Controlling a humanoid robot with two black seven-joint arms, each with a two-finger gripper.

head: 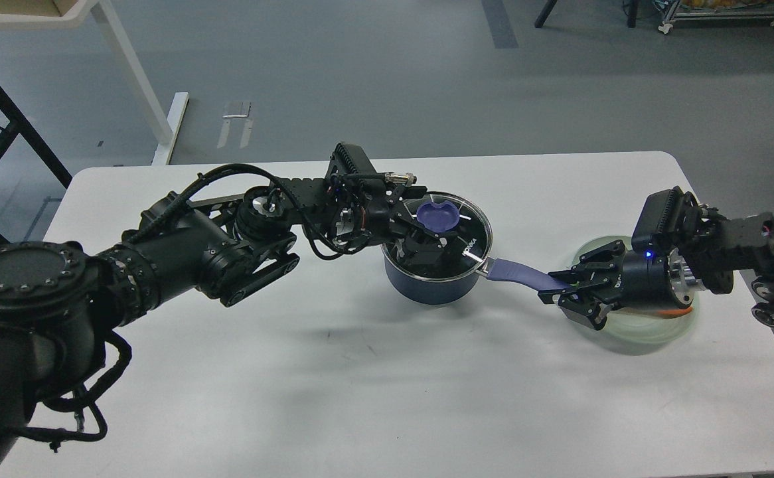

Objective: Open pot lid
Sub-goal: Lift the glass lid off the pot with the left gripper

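Well, starting at the left, my left gripper (431, 234) reaches over the pot (435, 279), which sits near the middle of the white table (360, 372). The lid (457, 249) is still seated on the pot's rim, and the fingers stand either side of its purple-blue knob (439, 216) (whether they actually pinch it, I cannot tell). The pot's long handle (526, 275) points right, and my right gripper (563, 292) has its fingers clamped on the handle's end. Under that gripper lies a pale green plate (652, 328).
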